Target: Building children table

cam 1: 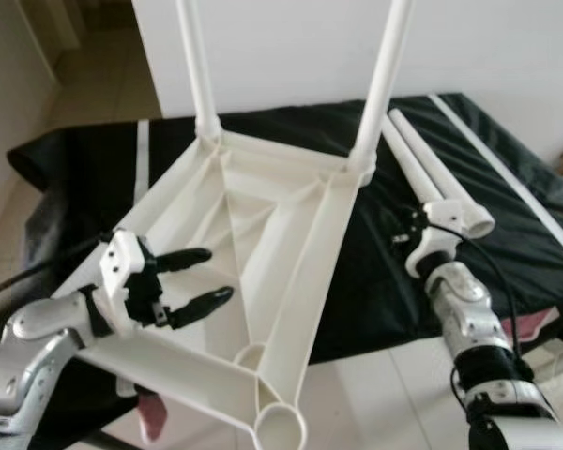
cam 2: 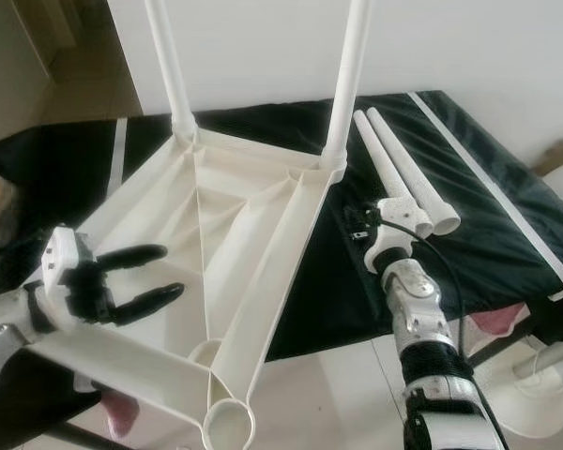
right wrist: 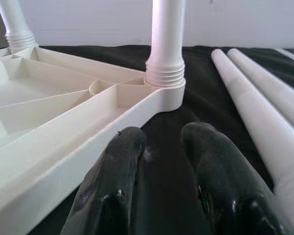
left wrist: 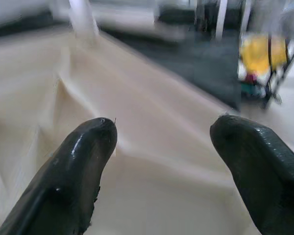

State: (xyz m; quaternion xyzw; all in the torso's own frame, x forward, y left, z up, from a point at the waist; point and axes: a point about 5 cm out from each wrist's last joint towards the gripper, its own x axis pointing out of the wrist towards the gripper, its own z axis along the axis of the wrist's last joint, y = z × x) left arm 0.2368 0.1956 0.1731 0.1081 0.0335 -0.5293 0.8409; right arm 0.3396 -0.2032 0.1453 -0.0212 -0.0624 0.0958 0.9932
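1. Black-covered surface (cam 1: 507, 202) set before a white wall (cam 1: 291, 47), tiled floor (cam 1: 385, 394) below its near edge.
2. White plastic tabletop (cam 1: 263, 244), turned underside up on the black cover, ribbed underside exposed, near corner overhanging the edge toward the camera.
3. Two fitted legs (cam 1: 383, 70), standing upright in the far corner sockets.
4. Empty leg socket (cam 1: 280, 427) at the near corner; small curved rib just beside it.
5. Two loose legs (cam 1: 430, 173), lying side by side on the cover, just right of the tabletop.
6. Left gripper (cam 1: 205, 275), fingers (left wrist: 73, 176) spread wide apart, holding nothing, poised over the tabletop's left side.
7. Right gripper (right wrist: 159, 161), fingers nearly together with only a narrow gap, empty, resting low over the black cover between the tabletop's right edge and the loose legs.
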